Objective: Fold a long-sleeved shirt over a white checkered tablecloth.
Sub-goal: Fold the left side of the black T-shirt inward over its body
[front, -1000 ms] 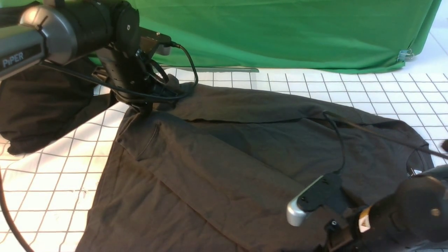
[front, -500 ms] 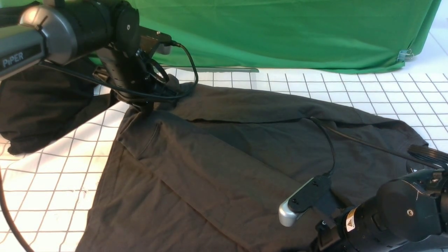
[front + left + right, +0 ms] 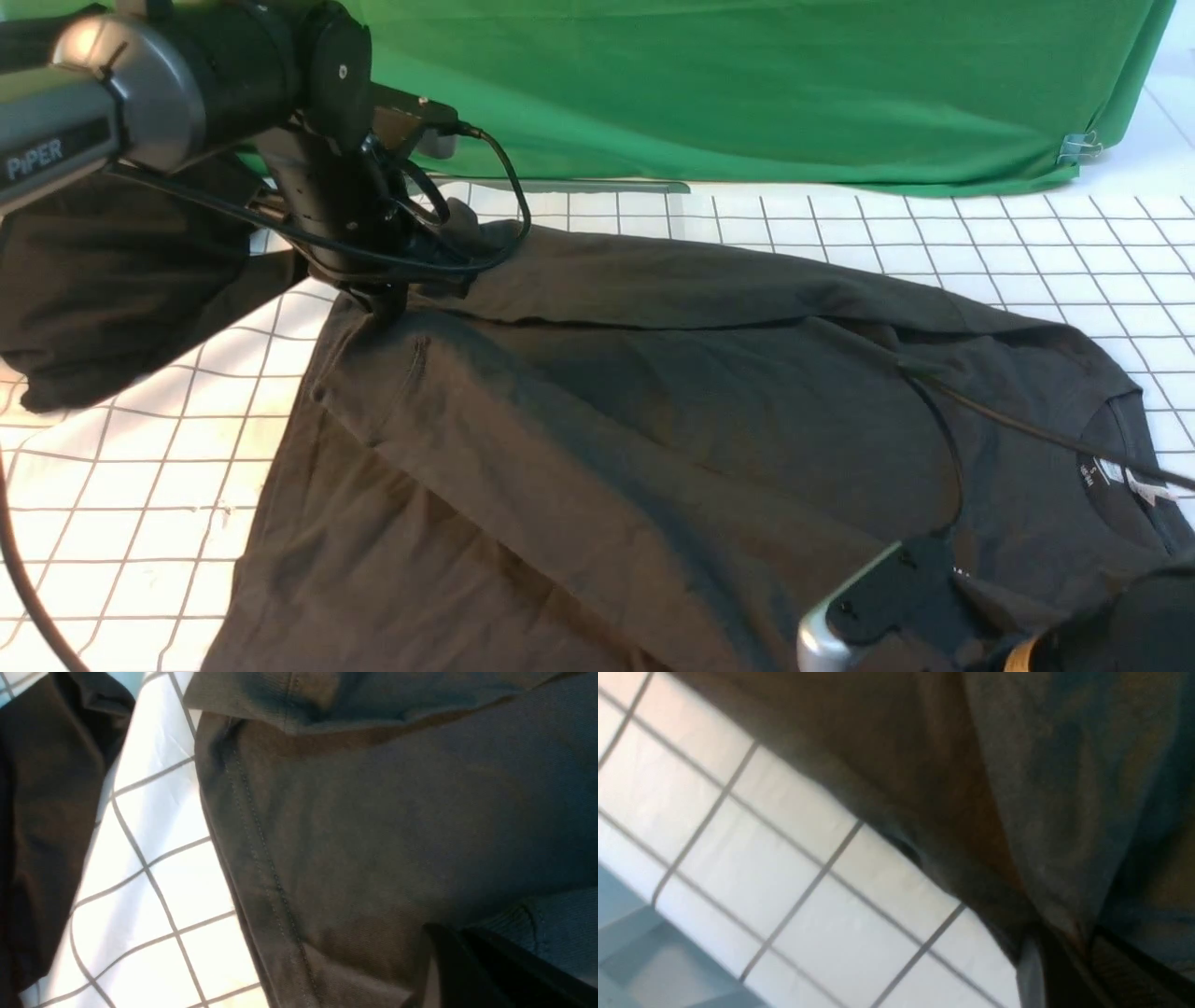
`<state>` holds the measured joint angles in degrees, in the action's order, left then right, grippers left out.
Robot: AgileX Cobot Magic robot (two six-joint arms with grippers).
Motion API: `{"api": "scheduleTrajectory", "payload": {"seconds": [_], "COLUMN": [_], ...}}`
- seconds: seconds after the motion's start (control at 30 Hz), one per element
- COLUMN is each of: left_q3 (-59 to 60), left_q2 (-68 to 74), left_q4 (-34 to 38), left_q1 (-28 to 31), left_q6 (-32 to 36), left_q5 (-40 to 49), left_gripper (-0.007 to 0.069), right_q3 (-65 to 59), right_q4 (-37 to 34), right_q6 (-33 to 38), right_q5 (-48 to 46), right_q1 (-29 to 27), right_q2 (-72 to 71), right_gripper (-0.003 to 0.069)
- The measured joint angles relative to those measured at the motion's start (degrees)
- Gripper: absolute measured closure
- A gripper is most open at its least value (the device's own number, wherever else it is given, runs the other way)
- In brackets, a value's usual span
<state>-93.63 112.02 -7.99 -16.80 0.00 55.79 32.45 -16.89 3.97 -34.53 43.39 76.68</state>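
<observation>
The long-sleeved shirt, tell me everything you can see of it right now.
The dark charcoal soft knit long-sleeved shirt lies spread, partly folded, on the white checkered tablecloth; no print shows. Its round collar with a white neck label points to the robot's right; stitched seams run along its edges. The left gripper pinches its far left corner, the right gripper its near right edge.

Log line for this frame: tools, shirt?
left tool: shut on long-sleeved shirt, far left corner | right tool: shut on near shirt edge | shirt: spread on white checkered tablecloth
</observation>
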Motion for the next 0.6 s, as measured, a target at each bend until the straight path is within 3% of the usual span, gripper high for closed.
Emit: {"api": "scheduleTrajectory", "payload": {"seconds": [0.47,0.6], "left_q3": [0.34,0.34], "left_q2": [1.77,2.31], "left_q4": [0.86,0.86], "left_q1": [0.0,0.0], "left_q6": [0.0,0.0], "left_q5": [1.19,1.13], "left_gripper": [0.0605,0.0605], "right_q3": [-0.07,-0.07], "right_q4": [-0.14,-0.14], "right_q6": [-5.47,-5.99], "right_q5": [-3.61,-3.86], "right_q1": [3.88,3.93], "right_q2": [-0.16,-0.16], "right_gripper": [0.0624,0.0566]}}
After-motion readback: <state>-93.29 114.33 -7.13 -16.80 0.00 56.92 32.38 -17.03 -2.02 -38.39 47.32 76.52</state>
